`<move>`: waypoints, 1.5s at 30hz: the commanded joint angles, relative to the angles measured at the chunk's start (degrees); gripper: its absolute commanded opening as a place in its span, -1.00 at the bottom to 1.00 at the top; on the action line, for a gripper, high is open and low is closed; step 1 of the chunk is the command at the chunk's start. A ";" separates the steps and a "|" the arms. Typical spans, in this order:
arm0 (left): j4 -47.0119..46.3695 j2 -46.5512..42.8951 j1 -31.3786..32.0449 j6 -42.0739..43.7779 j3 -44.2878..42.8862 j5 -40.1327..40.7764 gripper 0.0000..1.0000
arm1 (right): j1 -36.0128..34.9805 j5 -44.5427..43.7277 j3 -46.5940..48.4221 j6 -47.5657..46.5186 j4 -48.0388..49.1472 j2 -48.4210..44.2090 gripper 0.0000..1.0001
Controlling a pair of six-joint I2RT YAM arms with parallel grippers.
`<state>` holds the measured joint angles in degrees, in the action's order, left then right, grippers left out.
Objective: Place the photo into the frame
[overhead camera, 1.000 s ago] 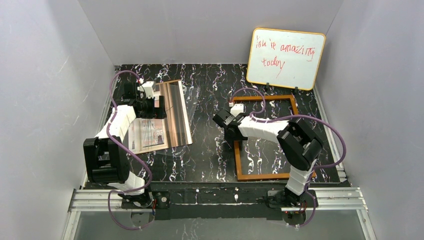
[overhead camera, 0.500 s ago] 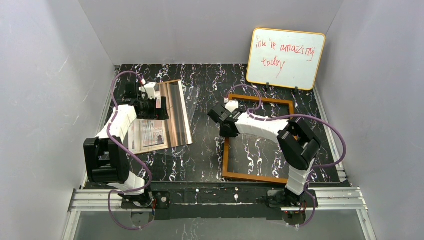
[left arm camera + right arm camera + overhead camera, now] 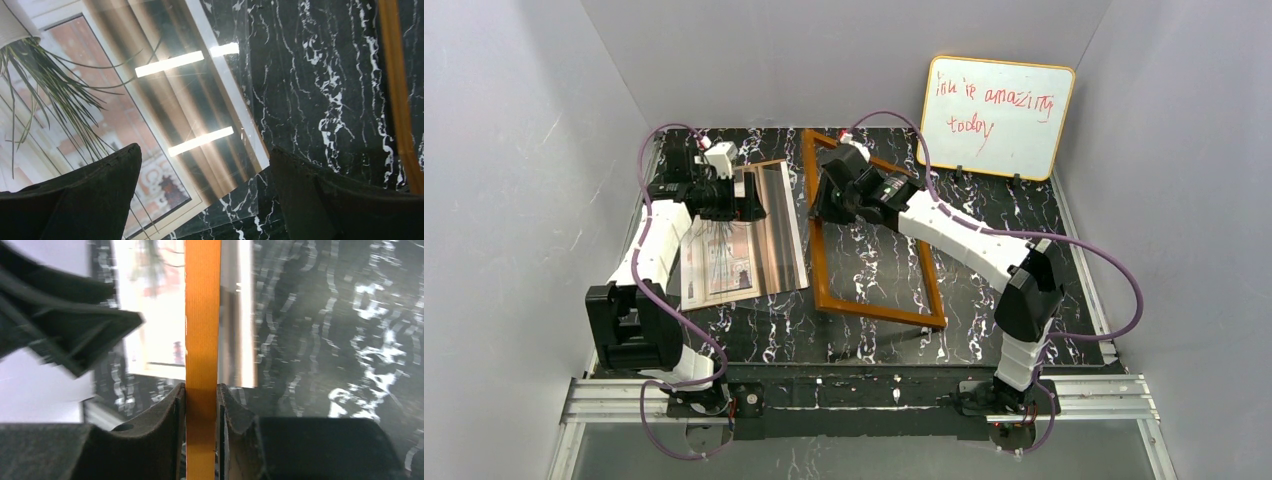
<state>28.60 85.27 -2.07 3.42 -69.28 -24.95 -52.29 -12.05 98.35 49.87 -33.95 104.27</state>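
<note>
Between our right gripper's (image 3: 201, 392) pads we've got the frame's (image 3: 816, 250) thin orange-brown rail pinched tight, frame tilted up off the table (image 3: 964, 340). Just left, the glossy photo (image 3: 739, 240) lies flat, our left gripper (image 3: 205, 152) wide open over it.

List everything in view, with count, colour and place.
photo: 1, beige-brown glossy print, flat on the table's left side
frame: 1, orange-brown wood, mid-table, right of the photo
whiteboard: 1, white with yellow edge and red handwriting, back right
table: 1, black marble with white veins, under everything
left gripper: 1, black, open, above the photo's right edge
right gripper: 1, black, shut on one bar of the frame
</note>
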 commanded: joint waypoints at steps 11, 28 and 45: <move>2.91 -4.27 0.15 -8.49 -7.09 -5.43 0.96 | 2.94 20.05 -0.47 11.96 23.27 -10.82 -0.89; -2.89 -4.68 6.50 -13.89 -11.66 -1.31 0.96 | 10.82 37.08 -23.20 31.01 51.45 -16.38 -0.90; -5.09 12.54 24.80 -13.23 -28.84 14.36 0.96 | 19.80 40.88 -4.16 4.47 4.80 -14.35 0.65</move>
<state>22.90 96.40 20.49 -10.57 -94.76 -14.06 -33.91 27.38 83.64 67.66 -10.39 87.50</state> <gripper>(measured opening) 0.981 0.800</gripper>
